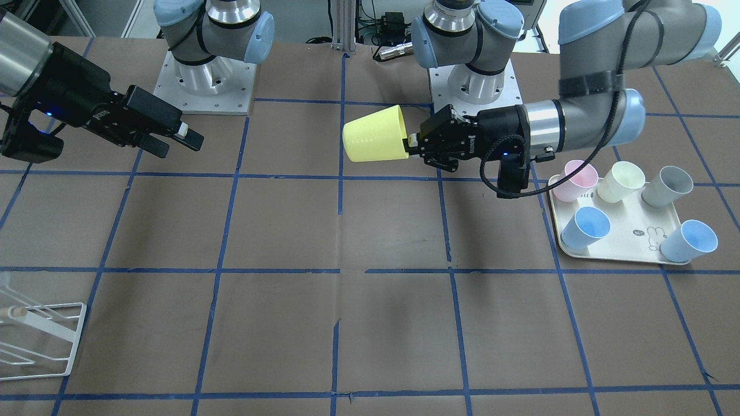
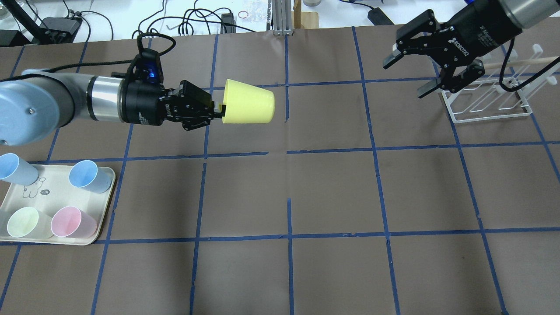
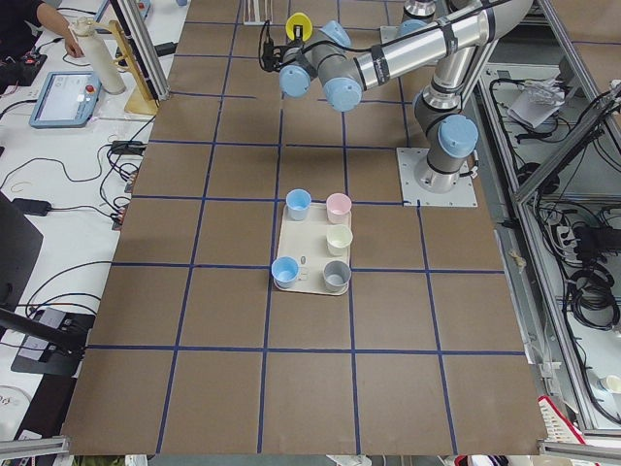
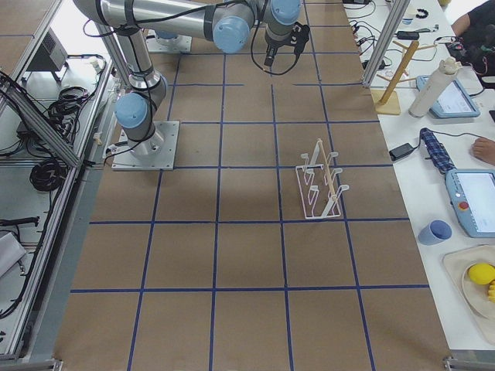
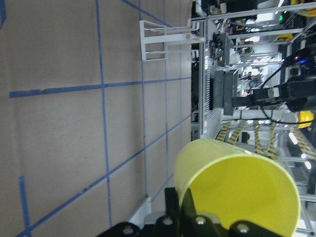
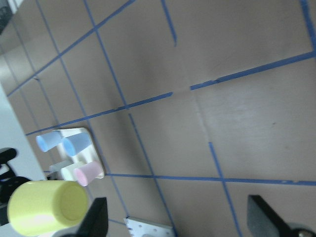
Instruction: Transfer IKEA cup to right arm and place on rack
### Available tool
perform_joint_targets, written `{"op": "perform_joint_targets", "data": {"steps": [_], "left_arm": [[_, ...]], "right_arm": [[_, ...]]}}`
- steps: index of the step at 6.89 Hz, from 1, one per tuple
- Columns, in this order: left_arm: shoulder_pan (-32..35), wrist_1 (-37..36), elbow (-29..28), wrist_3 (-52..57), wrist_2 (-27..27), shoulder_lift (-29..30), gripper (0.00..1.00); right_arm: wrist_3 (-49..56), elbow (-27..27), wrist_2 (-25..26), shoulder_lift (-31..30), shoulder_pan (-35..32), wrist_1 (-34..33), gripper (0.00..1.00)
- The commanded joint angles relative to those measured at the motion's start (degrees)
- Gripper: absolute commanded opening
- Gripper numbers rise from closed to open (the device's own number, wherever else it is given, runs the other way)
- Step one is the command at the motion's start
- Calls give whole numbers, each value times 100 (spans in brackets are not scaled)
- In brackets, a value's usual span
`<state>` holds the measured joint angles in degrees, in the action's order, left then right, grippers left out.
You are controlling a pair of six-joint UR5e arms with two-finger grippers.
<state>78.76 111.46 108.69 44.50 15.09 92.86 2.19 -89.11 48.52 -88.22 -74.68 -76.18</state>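
Observation:
The bright yellow IKEA cup [image 1: 373,141] hangs on its side in mid-air above the table's middle, its base pointing toward the right arm; it also shows in the overhead view [image 2: 248,107]. My left gripper [image 2: 218,109] is shut on the cup's rim, one finger inside it, as the left wrist view [image 5: 237,187] shows. My right gripper [image 2: 404,78] is open and empty, held in the air to one side of the white wire rack [image 2: 490,100], well apart from the cup. The right wrist view shows the cup [image 6: 47,207] at its lower left. The rack [image 1: 40,341] holds nothing.
A cream tray [image 1: 630,242] beside the left arm holds two light blue cups [image 1: 585,227], a pink one [image 1: 575,180], a pale cream one [image 1: 620,181] and a grey one [image 1: 666,186]. Both arm bases [image 1: 205,81] stand along the table's robot side.

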Motion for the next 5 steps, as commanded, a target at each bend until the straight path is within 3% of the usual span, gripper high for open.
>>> {"op": "perform_joint_targets", "data": {"steps": [1,3,4,5], "left_arm": [[621,-19,222,-29,-1450,-31,0],[1017,-289,589,14,-2505,-49,0],[1036,-883,974,-12,-2624,-49,0],[1062,-1011,1118,-21,-2912,-49,0]], "right_arm": [[210,-184,-1776,-11,59,384,100],[1201,-650,-2879,-11,68,446,100],[1309,-712,-3240,-37,68,812,100],[1363,-782,-3374,-116,59,1320,100]]}}
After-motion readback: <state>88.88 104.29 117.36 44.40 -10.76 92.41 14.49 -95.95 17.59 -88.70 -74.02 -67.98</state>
